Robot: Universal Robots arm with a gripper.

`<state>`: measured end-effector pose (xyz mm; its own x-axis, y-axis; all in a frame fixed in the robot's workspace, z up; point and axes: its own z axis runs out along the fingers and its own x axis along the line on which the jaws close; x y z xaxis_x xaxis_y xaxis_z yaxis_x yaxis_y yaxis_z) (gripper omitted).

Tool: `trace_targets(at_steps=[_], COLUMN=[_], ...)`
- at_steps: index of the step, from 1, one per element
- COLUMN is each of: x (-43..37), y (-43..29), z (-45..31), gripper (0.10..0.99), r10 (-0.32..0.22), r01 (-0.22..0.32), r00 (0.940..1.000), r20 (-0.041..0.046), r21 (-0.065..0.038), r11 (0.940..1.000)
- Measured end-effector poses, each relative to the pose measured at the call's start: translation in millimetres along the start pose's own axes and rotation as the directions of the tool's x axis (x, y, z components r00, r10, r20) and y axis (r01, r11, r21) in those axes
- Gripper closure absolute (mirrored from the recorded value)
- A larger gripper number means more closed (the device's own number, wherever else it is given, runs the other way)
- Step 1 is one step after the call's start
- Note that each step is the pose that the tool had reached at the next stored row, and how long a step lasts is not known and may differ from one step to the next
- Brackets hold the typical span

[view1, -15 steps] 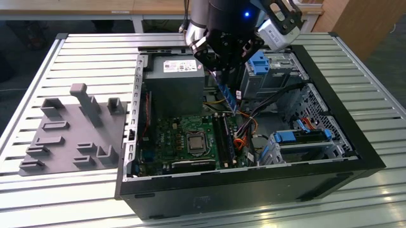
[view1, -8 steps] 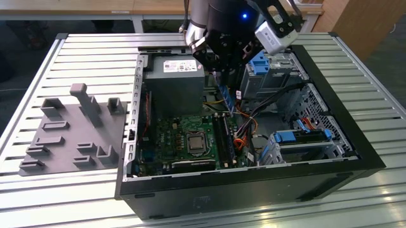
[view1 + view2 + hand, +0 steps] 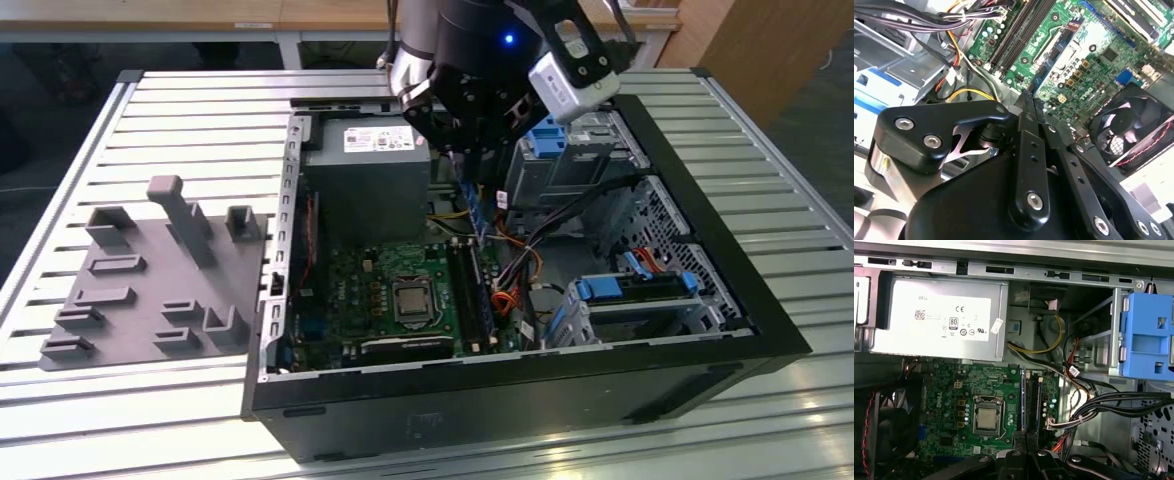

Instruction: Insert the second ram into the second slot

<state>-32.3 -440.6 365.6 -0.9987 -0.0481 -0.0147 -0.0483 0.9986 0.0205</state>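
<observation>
**Gripper holding the memory strip over the open computer case**

Nearest the wrist cameras we see the gripper [image 3: 1029, 107], its two black fingers [image 3: 1026, 165] drawn close together. In the exterior view the gripper [image 3: 470, 165] pinches the second ram [image 3: 471, 208], a thin blue strip that hangs on edge below the fingertips.

The strip sits inside the case, over the end of the memory slots [image 3: 470, 290] that lies towards the power supply [image 3: 367, 170]. Its lower edge hangs clear above the slots.

In the first wrist view the gripper [image 3: 1026, 447] lines up with the two long dark memory slots [image 3: 1021, 400], which run side by side on the green motherboard [image 3: 949, 405]. Beside them we note the square processor socket [image 3: 986, 419], and further off a black fan [image 3: 884, 435].

Beyond the board lie the grey power supply [image 3: 936, 315], a bundle of black cables [image 3: 1114, 405] and a blue drive-bay clip [image 3: 1149, 337].

The black case [image 3: 534, 385] lies open on a slatted metal table [image 3: 200, 130]. A grey fixture [image 3: 154, 285] rests on the table towards the exterior view's left, apart from the case.
</observation>
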Motion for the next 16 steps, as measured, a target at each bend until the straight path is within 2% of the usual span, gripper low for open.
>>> trace_targets(at_steps=[3,16], x=[0.0,0.0], y=[0.0,0.0], z=[0.4,3.4], gripper=[0.973,0.973], r10=[0.015,0.020], r01=[-0.015,-0.020], r00=[0.9999,0.9998], r20=[0.0003,0.0005], r21=[0.000,0.000], r11=[0.9999,0.9998])
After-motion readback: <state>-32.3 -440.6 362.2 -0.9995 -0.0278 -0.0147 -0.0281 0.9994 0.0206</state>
